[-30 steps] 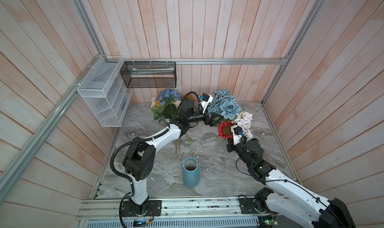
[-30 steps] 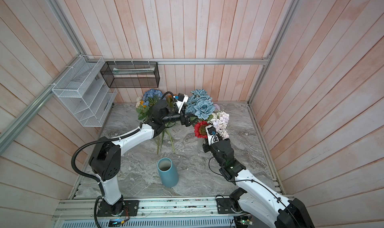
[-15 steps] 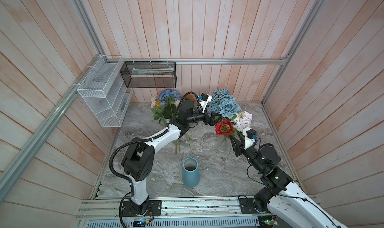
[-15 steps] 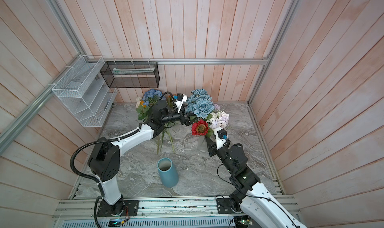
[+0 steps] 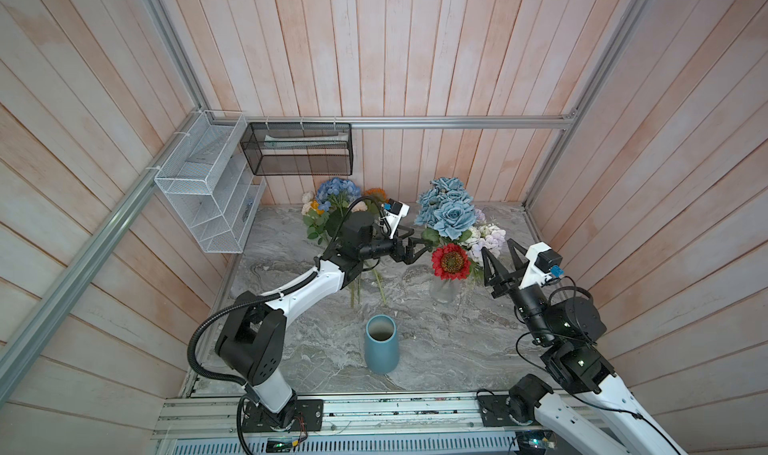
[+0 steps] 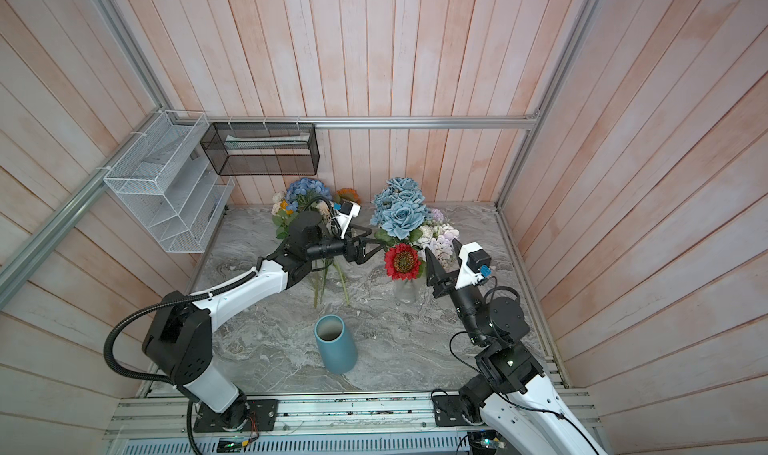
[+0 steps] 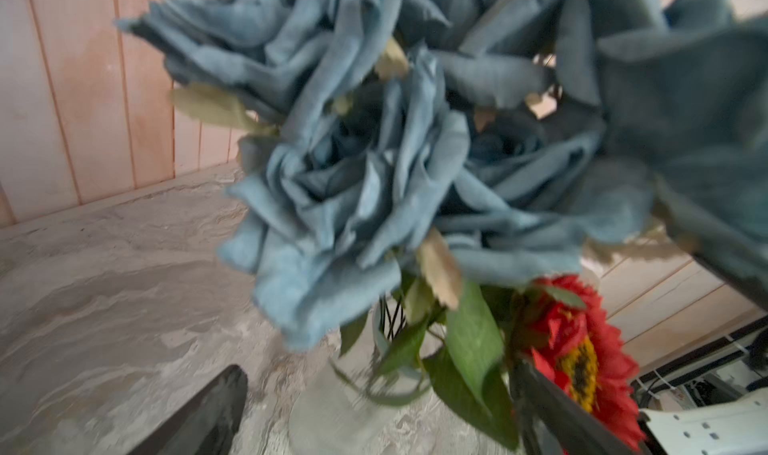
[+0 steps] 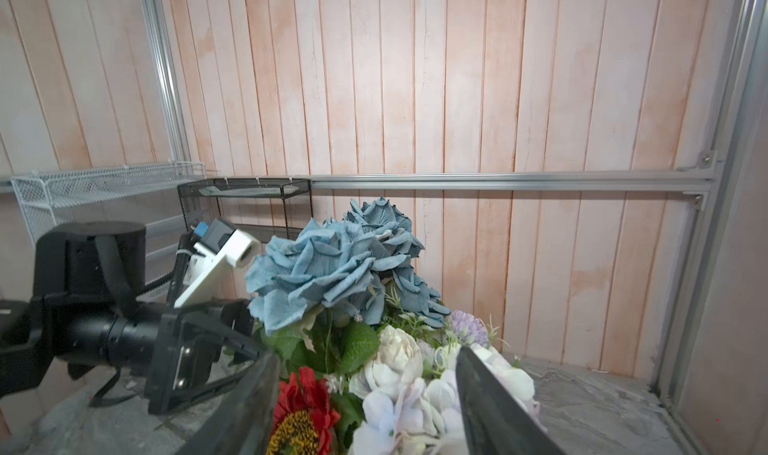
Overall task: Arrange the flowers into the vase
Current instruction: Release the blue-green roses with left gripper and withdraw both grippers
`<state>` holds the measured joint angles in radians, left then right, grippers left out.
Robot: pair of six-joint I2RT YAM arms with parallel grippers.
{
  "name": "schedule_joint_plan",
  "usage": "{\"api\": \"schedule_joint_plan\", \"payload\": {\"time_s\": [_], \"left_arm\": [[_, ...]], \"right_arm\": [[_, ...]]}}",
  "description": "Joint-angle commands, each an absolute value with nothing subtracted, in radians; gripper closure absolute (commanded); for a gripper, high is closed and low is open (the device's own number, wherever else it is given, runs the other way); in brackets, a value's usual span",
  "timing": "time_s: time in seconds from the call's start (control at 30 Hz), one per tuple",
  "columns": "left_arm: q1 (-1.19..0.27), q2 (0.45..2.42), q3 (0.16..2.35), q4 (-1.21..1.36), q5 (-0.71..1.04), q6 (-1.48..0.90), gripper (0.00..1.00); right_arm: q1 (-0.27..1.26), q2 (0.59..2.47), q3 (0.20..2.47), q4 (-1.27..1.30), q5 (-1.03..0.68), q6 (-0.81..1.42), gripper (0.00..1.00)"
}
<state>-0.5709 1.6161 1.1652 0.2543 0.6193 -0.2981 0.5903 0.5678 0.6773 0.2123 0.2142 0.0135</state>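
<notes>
While my left arm reaches across the back of the marble bench, a white wire rack and a black mesh basket hang on the walls at far left. Below the basket a loose bunch lies on the bench: blue hydrangea, orange sunflower and pale blooms, with their green stems running forward under my forearm.

My left jaws are spread wide and pinch nothing. They sit just beside the leaves under the dusty-blue roses.

At front centre the blue vase stands upright and empty, well apart from every flower. To the right and further back, the glass vase holds those roses, a red sunflower, and white and lilac blooms.

My right jaws are also spread and hold nothing, pointing up just right of that bouquet. In my right wrist view the pale blooms show between the two fingers.
</notes>
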Motion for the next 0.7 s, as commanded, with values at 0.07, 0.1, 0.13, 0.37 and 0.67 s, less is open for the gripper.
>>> {"api": "schedule_joint_plan", "payload": {"time_s": [0.07, 0.1, 0.13, 0.37, 0.67], "left_arm": [[-0.517, 1.464, 1.017, 0.21, 0.517, -0.271, 0.0], [-0.501, 1.44, 0.99, 0.209, 0.497, -0.274, 0.0], [-0.49, 1.424, 0.968, 0.209, 0.473, -0.277, 0.0], [-0.392, 1.397, 0.869, 0.182, 0.257, -0.305, 0.01], [-0.315, 1.551, 0.875, 0.135, 0.12, -0.341, 0.29]], "right_arm": [[0.545, 0.69, 0.789, 0.271, 0.276, 0.011, 0.02], [0.526, 0.715, 0.81, 0.263, 0.261, 0.023, 0.02], [0.509, 0.735, 0.827, 0.258, 0.253, 0.042, 0.02], [0.408, 0.781, 0.83, 0.304, 0.172, 0.13, 0.02], [0.245, 0.787, 0.732, 0.306, 0.174, 0.22, 0.02]]}}
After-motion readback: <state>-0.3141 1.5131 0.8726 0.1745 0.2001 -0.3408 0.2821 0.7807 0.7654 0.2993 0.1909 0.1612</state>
